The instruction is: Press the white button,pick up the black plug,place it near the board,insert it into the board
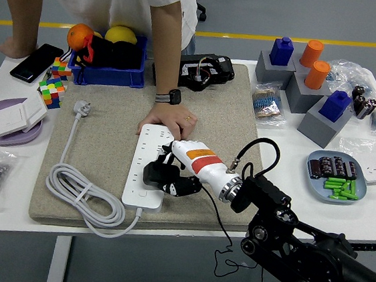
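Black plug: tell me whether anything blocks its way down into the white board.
Nothing visible does. The right hand holds the black plug directly over the near half of the white board. The person's hand rests on the board's far end, away from the plug.

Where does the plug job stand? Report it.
Done, apparently: the small black plug is picked up and brought to the long white power strip. In hand: the right hand grips the plug over the strip's near half, while a person's hand steadies its far end. Left: seating the plug; insertion isn't visible. Whether the white button was pressed can't be told.
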### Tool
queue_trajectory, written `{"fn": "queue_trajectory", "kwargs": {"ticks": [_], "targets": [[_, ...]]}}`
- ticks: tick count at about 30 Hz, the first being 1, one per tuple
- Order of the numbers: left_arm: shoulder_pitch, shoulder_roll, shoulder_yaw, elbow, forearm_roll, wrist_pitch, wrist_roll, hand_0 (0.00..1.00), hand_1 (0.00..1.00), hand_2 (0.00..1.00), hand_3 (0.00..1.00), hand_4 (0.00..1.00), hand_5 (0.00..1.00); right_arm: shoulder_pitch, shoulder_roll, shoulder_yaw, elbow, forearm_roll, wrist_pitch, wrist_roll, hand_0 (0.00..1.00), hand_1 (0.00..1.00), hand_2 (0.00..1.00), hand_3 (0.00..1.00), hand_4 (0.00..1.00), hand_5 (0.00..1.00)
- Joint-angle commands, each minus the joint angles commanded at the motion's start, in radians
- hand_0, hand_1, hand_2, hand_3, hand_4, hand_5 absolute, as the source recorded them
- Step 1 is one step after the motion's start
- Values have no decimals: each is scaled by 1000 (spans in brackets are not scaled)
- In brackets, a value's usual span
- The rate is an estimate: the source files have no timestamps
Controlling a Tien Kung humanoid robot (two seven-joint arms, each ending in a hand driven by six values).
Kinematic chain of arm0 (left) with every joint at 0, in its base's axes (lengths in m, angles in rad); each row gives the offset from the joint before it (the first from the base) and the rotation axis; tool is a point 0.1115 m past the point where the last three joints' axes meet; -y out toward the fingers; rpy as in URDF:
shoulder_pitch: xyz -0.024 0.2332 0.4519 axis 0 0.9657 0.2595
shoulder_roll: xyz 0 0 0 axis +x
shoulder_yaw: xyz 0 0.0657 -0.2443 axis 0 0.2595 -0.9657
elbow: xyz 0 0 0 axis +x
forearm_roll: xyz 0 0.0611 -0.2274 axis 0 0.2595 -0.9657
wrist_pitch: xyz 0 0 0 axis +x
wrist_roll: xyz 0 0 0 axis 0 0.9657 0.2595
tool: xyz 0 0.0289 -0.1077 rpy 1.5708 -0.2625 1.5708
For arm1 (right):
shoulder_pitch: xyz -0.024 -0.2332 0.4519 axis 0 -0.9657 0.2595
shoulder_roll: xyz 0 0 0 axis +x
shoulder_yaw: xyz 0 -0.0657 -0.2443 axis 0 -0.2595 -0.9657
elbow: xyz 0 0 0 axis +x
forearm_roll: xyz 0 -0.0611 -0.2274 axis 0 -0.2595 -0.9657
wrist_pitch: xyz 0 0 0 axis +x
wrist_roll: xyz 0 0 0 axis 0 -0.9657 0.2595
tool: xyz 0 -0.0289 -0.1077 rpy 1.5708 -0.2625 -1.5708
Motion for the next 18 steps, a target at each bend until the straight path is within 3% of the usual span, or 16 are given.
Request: {"fn": "queue_trajectory", "kwargs": {"ticks": [18], "targets": [[3, -1, 0, 0, -5, 1, -1, 649, 638, 632, 678, 517, 105, -8, -17, -11, -1, 9, 4, -4, 303, 428, 414, 463, 801, 2]]}}
